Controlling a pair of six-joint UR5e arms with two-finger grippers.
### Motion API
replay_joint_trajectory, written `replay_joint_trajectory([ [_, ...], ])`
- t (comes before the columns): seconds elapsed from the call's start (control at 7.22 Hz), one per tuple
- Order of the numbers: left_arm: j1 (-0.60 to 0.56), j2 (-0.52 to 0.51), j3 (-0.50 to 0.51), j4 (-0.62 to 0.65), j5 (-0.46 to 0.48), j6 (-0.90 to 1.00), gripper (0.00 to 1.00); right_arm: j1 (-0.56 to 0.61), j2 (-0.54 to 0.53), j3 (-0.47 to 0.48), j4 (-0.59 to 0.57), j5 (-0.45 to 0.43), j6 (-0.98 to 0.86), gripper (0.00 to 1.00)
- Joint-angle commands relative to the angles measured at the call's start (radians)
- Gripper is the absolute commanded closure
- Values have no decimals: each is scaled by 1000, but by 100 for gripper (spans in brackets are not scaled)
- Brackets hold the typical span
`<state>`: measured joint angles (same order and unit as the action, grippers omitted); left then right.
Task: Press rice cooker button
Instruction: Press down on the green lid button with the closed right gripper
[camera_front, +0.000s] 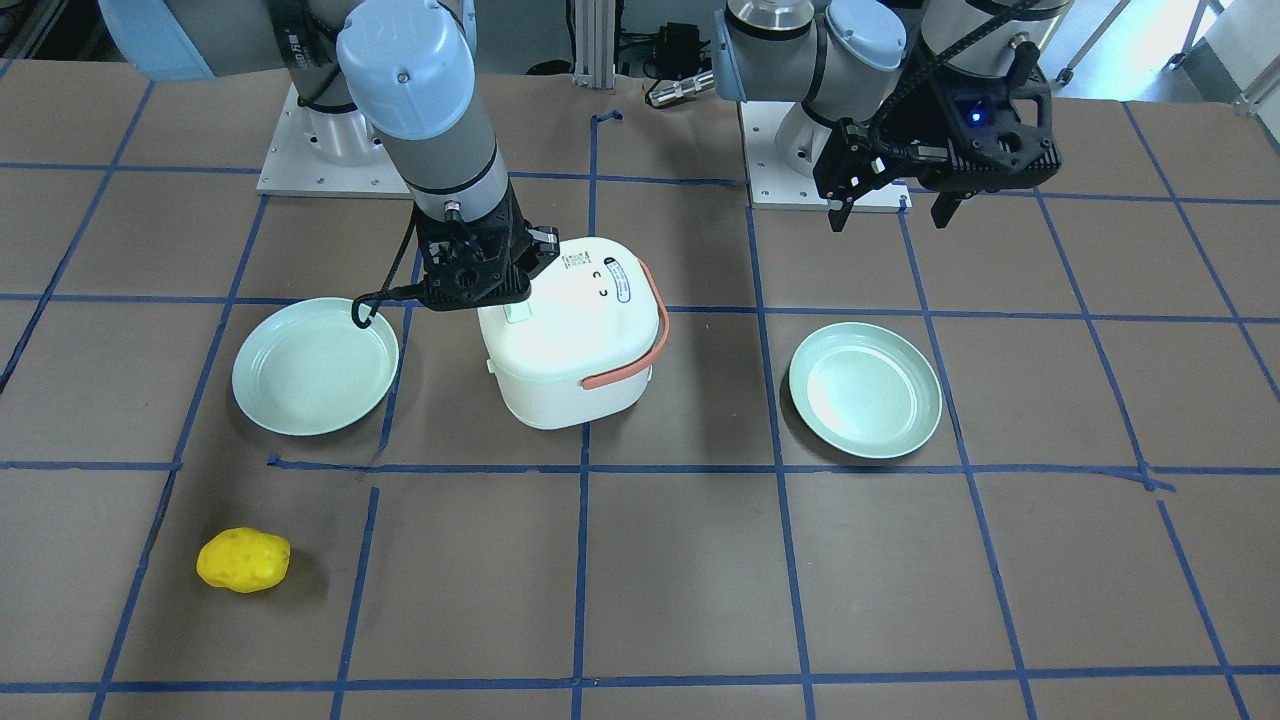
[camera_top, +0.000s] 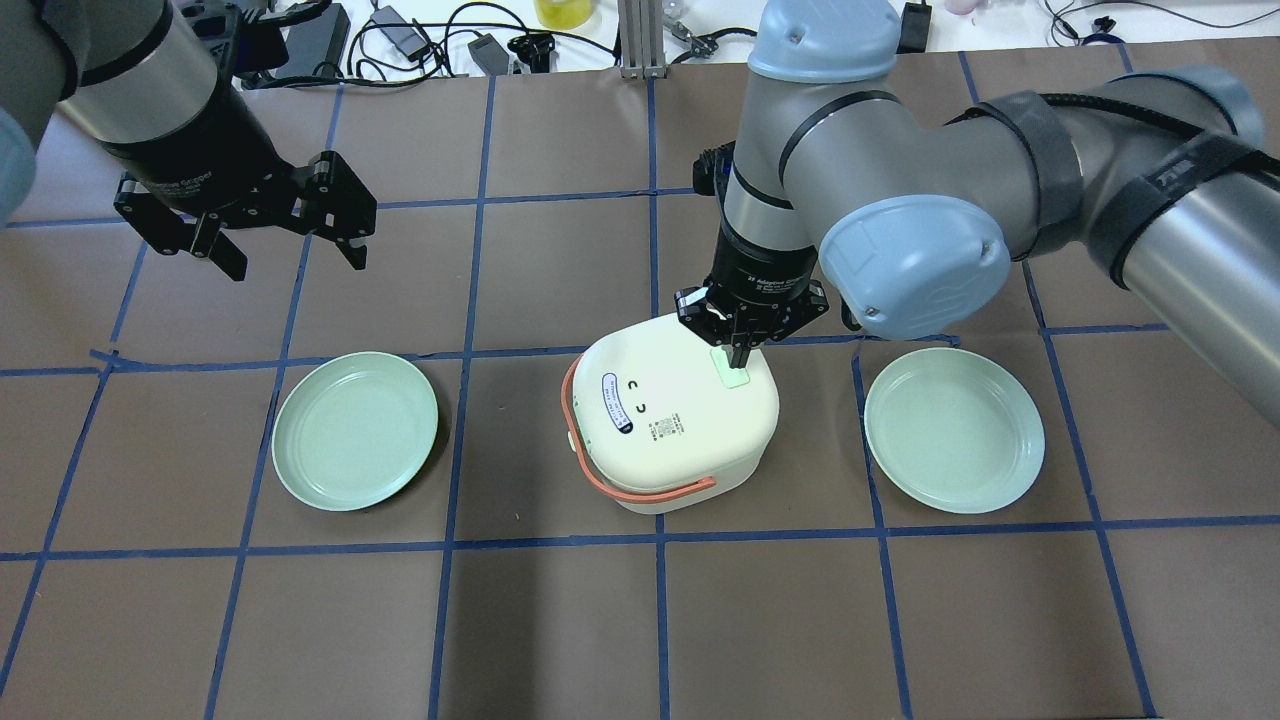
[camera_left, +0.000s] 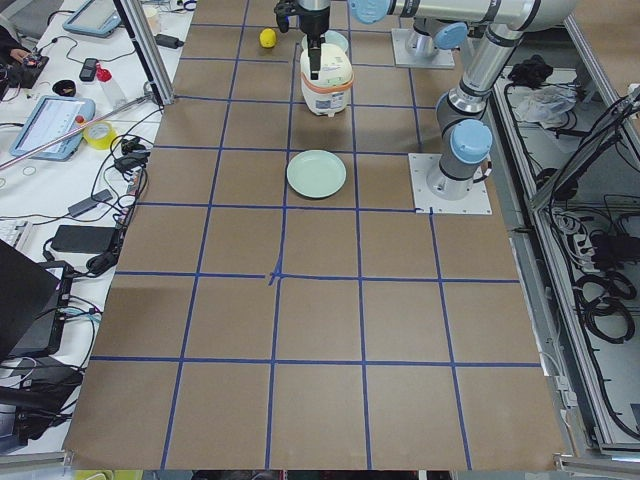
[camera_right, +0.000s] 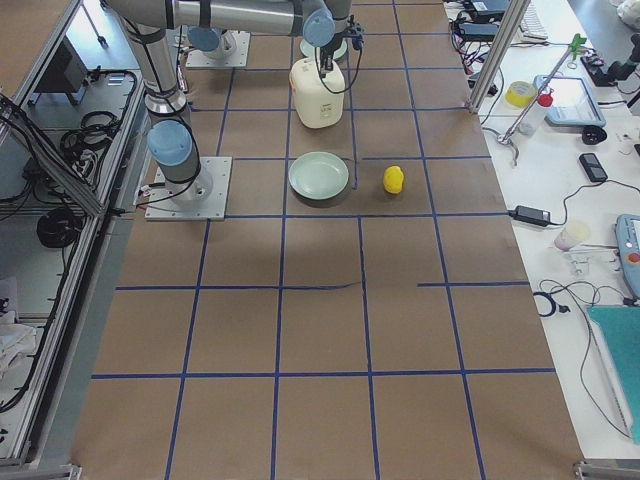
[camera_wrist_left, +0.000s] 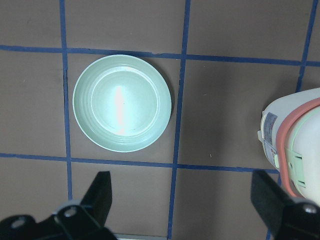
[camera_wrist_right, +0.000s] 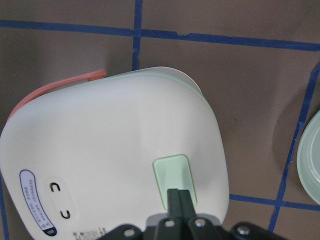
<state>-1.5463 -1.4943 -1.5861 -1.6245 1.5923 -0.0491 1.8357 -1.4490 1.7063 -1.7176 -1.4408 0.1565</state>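
A white rice cooker (camera_top: 675, 420) with an orange handle stands at the table's middle; it also shows in the front view (camera_front: 570, 335). Its pale green button (camera_wrist_right: 172, 175) sits on the lid's edge, also visible from overhead (camera_top: 732, 368). My right gripper (camera_wrist_right: 178, 197) is shut, fingers together, with the tips on the button's near end; from overhead (camera_top: 738, 352) it stands straight over the button. My left gripper (camera_top: 285, 250) is open and empty, hovering high above the table to the left, its fingers (camera_wrist_left: 102, 192) in the left wrist view.
Two pale green plates lie on either side of the cooker: one (camera_top: 355, 430) under my left gripper's side, one (camera_top: 953, 430) on the right. A yellow sponge-like lump (camera_front: 243, 560) lies near the operators' edge. Cables and gear line the far edge.
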Motion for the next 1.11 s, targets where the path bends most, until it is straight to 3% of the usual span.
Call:
replay_joint_trajectory([
  [0.0,0,-1,0,0,0,0,0,0,13,1,-8,0,3,96],
  [0.97,0,0,0,0,0,0,0,0,35,1,-16,0,5,96],
])
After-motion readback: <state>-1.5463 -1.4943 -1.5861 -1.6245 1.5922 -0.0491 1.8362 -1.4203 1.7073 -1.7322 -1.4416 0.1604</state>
